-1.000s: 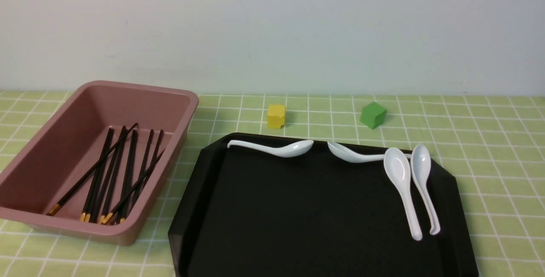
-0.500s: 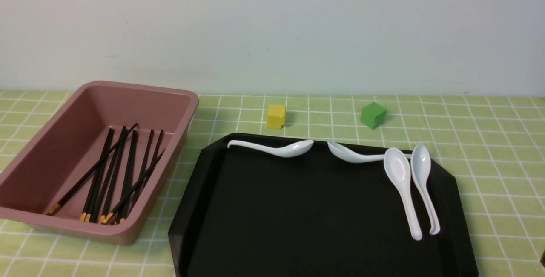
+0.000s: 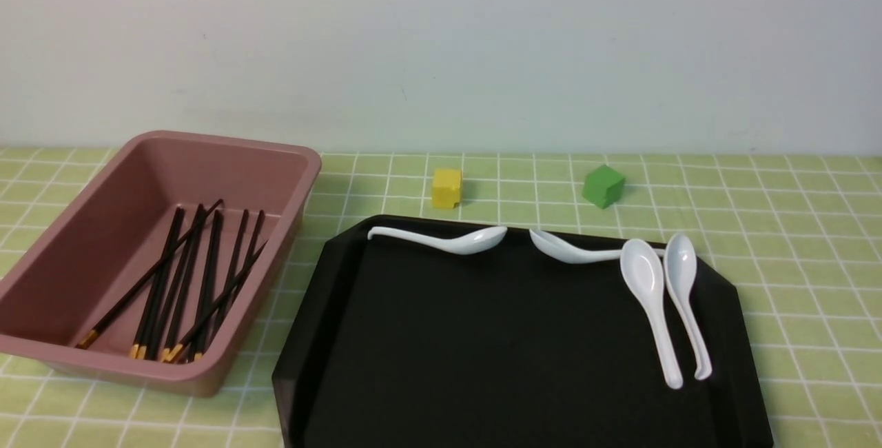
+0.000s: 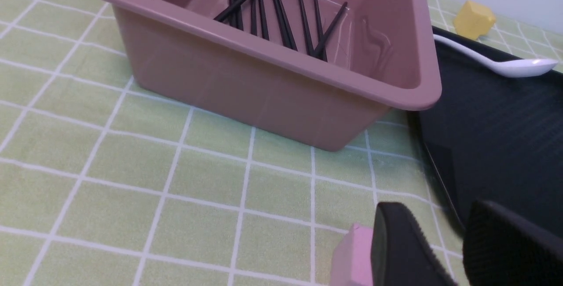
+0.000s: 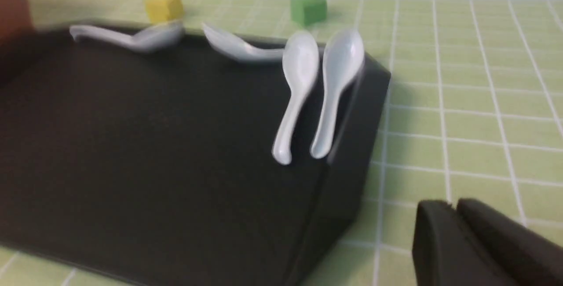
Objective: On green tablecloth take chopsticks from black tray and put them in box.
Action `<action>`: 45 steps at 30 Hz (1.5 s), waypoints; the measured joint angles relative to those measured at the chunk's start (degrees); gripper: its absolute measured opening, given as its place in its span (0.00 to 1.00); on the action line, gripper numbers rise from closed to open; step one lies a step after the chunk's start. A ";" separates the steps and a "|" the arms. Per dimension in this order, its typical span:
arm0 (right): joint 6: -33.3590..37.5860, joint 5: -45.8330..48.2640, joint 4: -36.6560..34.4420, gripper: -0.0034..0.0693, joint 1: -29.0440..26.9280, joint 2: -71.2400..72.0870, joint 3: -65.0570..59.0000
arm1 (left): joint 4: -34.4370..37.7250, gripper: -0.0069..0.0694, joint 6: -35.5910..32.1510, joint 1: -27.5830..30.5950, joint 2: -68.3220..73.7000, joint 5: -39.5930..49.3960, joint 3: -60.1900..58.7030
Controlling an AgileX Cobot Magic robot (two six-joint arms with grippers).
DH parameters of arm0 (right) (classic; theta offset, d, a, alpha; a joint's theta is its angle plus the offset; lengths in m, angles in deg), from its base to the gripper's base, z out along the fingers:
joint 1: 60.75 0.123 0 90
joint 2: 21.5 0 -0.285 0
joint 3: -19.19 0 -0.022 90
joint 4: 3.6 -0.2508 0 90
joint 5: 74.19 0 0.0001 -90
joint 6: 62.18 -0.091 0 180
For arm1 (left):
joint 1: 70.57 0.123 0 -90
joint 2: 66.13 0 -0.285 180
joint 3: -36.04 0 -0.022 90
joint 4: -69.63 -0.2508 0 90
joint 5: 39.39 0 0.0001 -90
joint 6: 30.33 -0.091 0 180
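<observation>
Visibly, left gripper (image 4: pixel 444 251) jaws parted — empty, right gripper (image 5: pixel 457 242) jaws closed

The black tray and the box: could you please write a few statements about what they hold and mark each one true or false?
1. All the chopsticks lie in the box. True.
2. Four white spoons lie on the black tray. True.
3. The yellow cube sits on the tray. False: it sits on the green tablecloth, beyond the tray.
4. The left tool holds a chopstick. False: it holds nothing.
5. The green cube is inside the box. False: it is on the cloth.
</observation>
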 joint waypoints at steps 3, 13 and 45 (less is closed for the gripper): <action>0.00 0.52 -0.19 0.16 -1.14 -0.01 0.07 | 0.00 0.40 0.00 0.00 0.00 0.06 0.00; -0.05 0.85 -0.26 0.18 -1.68 -0.01 0.14 | 0.00 0.40 0.00 0.00 0.00 0.06 0.00; -0.05 0.88 -0.43 0.20 -1.68 -0.01 0.18 | 0.00 0.40 0.00 0.00 0.00 0.01 0.00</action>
